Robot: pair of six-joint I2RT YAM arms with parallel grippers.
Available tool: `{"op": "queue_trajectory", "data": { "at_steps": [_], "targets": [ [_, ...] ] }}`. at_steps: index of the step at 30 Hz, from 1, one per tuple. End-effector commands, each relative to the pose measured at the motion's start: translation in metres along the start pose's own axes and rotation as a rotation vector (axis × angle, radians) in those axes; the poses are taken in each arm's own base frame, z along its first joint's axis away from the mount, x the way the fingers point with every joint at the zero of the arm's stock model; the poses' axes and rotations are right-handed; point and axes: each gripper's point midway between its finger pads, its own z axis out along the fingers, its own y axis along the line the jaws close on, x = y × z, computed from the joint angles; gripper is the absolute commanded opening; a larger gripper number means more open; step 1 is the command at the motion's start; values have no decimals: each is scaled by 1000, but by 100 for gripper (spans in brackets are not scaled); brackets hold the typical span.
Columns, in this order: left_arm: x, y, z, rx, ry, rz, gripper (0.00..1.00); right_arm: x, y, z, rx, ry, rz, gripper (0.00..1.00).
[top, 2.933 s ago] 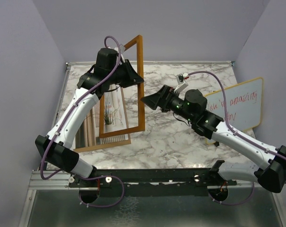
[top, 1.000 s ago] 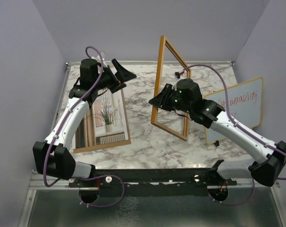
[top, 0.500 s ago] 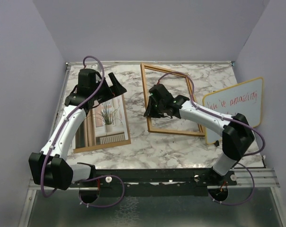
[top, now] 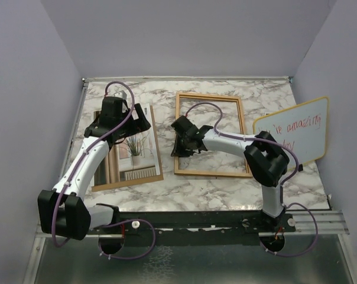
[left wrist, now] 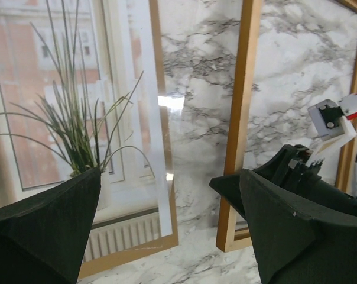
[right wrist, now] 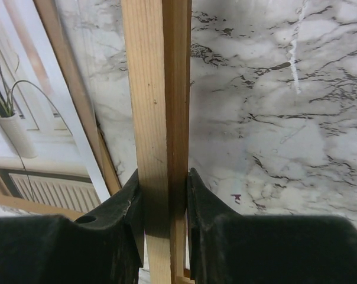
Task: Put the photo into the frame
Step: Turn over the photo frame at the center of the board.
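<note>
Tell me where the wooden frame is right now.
In the overhead view the frame lies in the middle of the table, between the photo on its left and the whiteboard on its right, its left rail clamped in the right pincer.

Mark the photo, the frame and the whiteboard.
photo (top: 136, 155), top external view, on the printed plant pot.
frame (top: 217, 174), top external view, on its near wooden rail.
whiteboard (top: 299, 136), top external view, on its white face.

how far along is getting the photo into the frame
Done: the frame lies flat on the marble table, rim empty. In hand: the right jaws are shut on its rail nearest the photo; the left jaws hang open over that photo. Left: the photo lies beside the frame, not inside it, not yet picked up.
</note>
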Motion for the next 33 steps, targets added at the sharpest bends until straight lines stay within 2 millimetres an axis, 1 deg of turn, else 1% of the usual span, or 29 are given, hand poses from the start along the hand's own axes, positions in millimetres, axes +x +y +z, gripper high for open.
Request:
{"op": "queue_trajectory", "data": {
  "at_steps": [1,4,6,8,10,13,15,17,18,23,25,27,29,31,33],
  "targets": [
    [0,26,3,-108,-50,25,99,12,33,17,-71,64,145,17],
    [2,30,6,-118,-60,15,99,24,39,25,-64,87,137,18],
    [1,30,5,-120,-64,12,99,30,45,27,-76,98,131,18],
    [1,31,5,-121,-74,9,99,34,50,27,-80,105,127,19],
    [0,38,6,-151,-100,7,99,38,54,26,-89,111,123,20],
    [2,42,8,-153,-105,-12,99,44,58,25,-96,128,114,22],
    [3,42,9,-147,-100,-14,99,49,56,24,-86,142,107,26],
    [3,43,8,-149,-101,-13,99,49,52,19,-70,130,89,34],
    [3,44,8,-152,-102,-13,99,48,46,17,-48,120,83,38],
    [6,47,9,-153,-96,-14,99,26,33,-12,24,19,19,56],
    [8,47,9,-150,-90,-11,99,16,31,-28,39,-18,-7,61],
    [11,47,11,-147,-77,-5,99,4,25,-42,62,-53,-19,61],
    [15,46,13,-136,-61,-6,99,-7,25,-54,46,-84,-33,61],
    [17,45,15,-129,-49,-11,99,-16,34,-64,-15,-112,-57,60],
    [19,47,16,-135,-43,-12,99,-23,44,-68,-77,-117,-59,58]
  ]
}}
